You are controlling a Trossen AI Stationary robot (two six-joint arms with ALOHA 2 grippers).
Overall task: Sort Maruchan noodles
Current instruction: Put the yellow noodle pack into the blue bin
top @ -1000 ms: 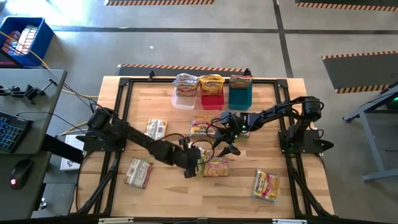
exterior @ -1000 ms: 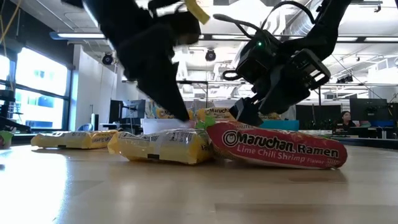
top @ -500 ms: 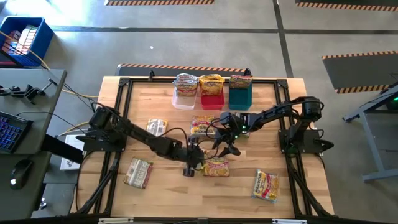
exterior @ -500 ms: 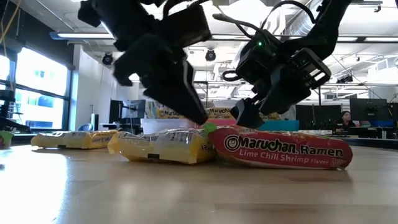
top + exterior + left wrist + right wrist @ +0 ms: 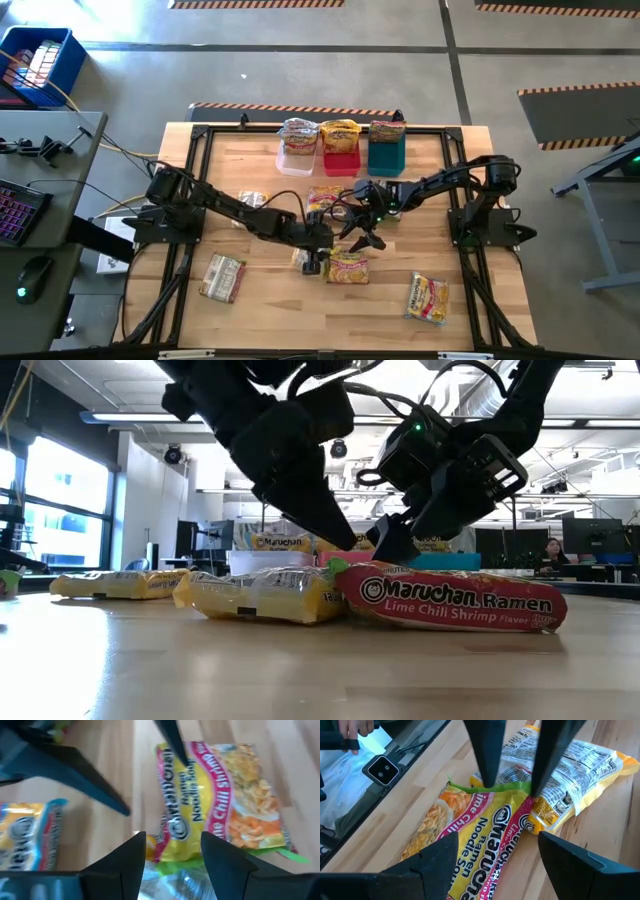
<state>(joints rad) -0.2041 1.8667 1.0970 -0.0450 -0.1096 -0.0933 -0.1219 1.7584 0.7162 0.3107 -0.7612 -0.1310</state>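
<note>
Left gripper, jaws parted and empty, hovers above the lime chili shrimp packet and adjoining yellow packet. Right gripper, wide open and empty, hangs just beside.

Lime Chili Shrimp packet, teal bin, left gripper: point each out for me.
Lime Chili Shrimp packet (image 5: 450,600): low view, on its printed red front.
Teal bin (image 5: 386,155): high view, on its front wall.
Left gripper (image 5: 172,857): left wrist view, midway between its open fingertips.
</note>
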